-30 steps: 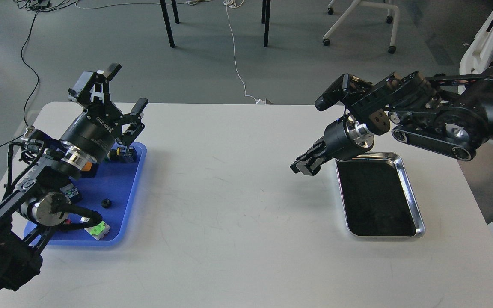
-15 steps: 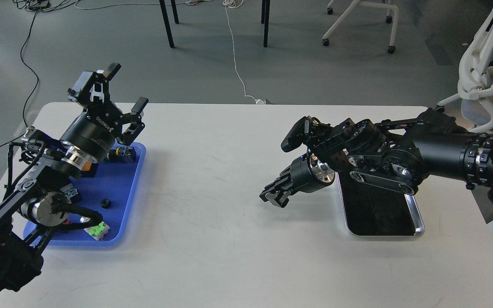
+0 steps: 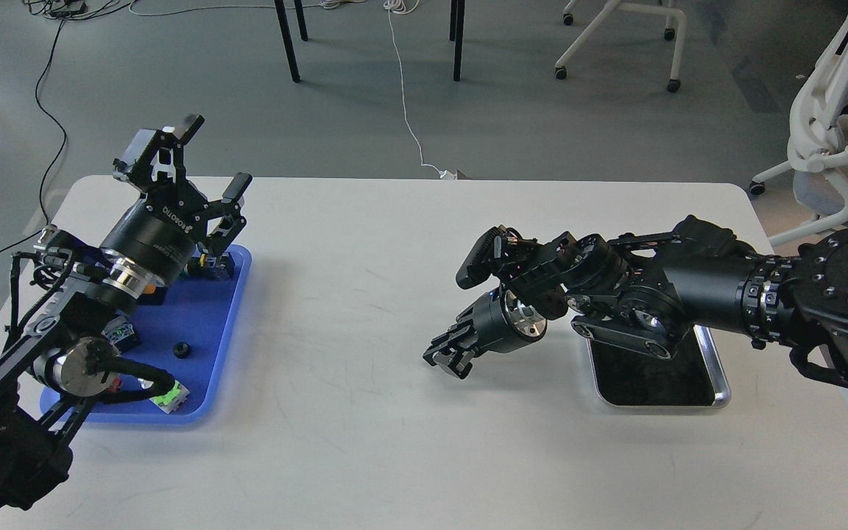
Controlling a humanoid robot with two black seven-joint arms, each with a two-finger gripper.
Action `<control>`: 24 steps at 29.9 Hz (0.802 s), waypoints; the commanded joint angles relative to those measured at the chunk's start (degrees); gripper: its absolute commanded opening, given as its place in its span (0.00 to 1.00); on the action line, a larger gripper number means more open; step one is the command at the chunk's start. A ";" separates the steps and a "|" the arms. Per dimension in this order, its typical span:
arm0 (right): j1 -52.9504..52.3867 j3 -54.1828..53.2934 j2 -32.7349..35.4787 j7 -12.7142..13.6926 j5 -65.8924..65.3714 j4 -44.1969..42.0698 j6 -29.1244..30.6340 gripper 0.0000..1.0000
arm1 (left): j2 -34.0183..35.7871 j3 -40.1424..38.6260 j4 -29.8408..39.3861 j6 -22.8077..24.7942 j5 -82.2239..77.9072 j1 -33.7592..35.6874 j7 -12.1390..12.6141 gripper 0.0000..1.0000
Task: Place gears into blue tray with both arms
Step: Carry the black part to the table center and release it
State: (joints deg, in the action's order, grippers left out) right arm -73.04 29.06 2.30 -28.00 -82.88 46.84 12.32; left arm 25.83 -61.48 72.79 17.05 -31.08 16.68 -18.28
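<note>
On the left part of the white table (image 3: 394,309) lies the blue tray (image 3: 210,324), close to the left edge. One gear (image 3: 182,350), a tiny black toothed disc, rests on the tray floor toward its near half, clear of the other parts there: a green-and-white block (image 3: 168,397) at the near rim and a small black part (image 3: 216,263) at the far rim. No other gear can be made out; the dark floor of the steel tray (image 3: 715,364), near the right edge, would hide one, and the right arm covers much of it.

The left claw (image 3: 207,158) stands above the far end of the blue tray, tilted up and away, its two fingers spread wide with nothing between them. The right claw (image 3: 447,356) hangs low over the bare middle of the table, well apart from both trays; its fingers are close together, and whether they pinch a gear cannot be told.

A gear like this looks hard, stiff and very light, so it should survive a short drop but could bounce or roll on edge. Lying flat, it likely offers little to grip: the fingertips would best close across the toothed rim, low against the surface, gently, since the teeth may let it twist and pop free.
</note>
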 commanded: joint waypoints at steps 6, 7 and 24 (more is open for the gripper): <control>0.18 0.03 -0.01 0.00 0.52 0.00 -0.99 0.47 | 0.01 -0.22 0.16 0.01 -0.03 -0.07 0.00 0.98; 0.18 0.03 -0.01 0.00 0.79 0.00 -0.99 0.50 | -0.08 -0.22 0.25 0.01 -0.03 -0.07 0.00 0.98; -1.15 -12.96 20.35 0.00 25.70 6.85 -0.90 0.95 | 1.15 -0.04 0.34 0.01 -0.29 -0.07 -0.97 0.98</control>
State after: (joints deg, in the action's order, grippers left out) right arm -75.76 21.45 15.83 -28.00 -68.54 50.71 11.21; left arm 26.57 -61.64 73.12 17.05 -31.20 16.61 -18.82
